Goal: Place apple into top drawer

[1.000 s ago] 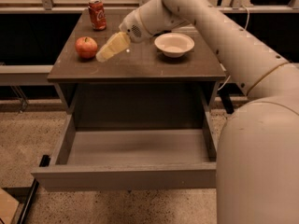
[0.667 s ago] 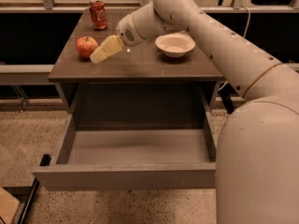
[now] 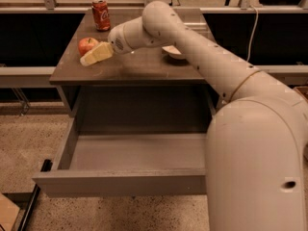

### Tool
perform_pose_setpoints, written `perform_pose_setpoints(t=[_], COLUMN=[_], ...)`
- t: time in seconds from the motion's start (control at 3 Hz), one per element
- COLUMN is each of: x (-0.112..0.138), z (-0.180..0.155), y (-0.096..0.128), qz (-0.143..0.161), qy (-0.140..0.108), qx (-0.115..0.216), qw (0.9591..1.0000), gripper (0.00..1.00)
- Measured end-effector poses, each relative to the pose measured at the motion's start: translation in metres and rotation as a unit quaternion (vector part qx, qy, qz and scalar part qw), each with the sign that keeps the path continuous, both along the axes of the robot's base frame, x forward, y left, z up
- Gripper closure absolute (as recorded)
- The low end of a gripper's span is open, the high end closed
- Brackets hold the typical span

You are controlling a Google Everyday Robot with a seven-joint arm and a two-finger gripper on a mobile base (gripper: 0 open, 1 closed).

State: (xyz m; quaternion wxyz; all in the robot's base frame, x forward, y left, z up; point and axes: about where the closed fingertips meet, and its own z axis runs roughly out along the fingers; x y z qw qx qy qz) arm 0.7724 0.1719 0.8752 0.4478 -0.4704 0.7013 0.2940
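Brown table (image 3: 144,70), left part: apple (image 3: 87,45) sits on top, not in top drawer (image 3: 120,182), which is pulled open below, grey floor showing. Gripper (image 3: 88,59) just beside apple, cam-side; open/closed can't tell. Soda can (image 3: 100,14) behind.

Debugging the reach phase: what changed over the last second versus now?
The gripper moved left across the tabletop and now sits right beside the apple, on its near side. Contact is not clear and nothing is lifted. The arm now covers most of the white bowl. Unchanged: the apple, the red soda can and the top drawer, which is pulled open.
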Motion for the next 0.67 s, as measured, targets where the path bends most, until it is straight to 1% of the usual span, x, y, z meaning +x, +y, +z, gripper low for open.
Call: perform_pose_setpoints(t=[0.33, 0.67], x=[0.018, 0.035], z=[-0.014, -0.025], y=[0.013, 0.032], qz=[-0.013, -0.013], qy=[-0.004, -0.012], qx=[0.012, 0.023], qw=[0.9998, 0.9996], gripper=[0.0, 0.03])
